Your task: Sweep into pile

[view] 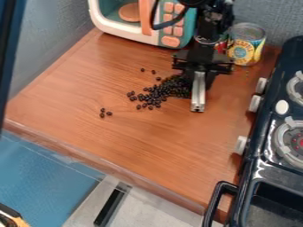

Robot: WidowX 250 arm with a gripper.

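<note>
Dozens of small black beans (157, 94) lie on the brown wooden desk (142, 133), gathered mostly in one uneven pile just beside the lower end of the arm. The pile is thickest next to the arm and thins out toward the view's left. Three beans sit together well apart from it, toward the lower left, and a few more are scattered singly near its upper edge.

Above the desk, the black gripper (203, 66) hangs down at the pile's right side. A silver bar (199, 93) extends below it, its near end just beside the beans. Whether the gripper is clenched on the bar or released, I cannot tell.

Behind the pile, at the back of the desk, stands a white and teal toy microwave (110, 26) with pink buttons and a round orange disc (130, 12) inside. A yellow can (246, 45) stands upright behind the gripper, near a red can (220, 46) partly hidden by the arm. Along the right side is a dark toy stove (260, 155) with pale knobs, round burners and a black handle (216, 201) toward the front.
</note>
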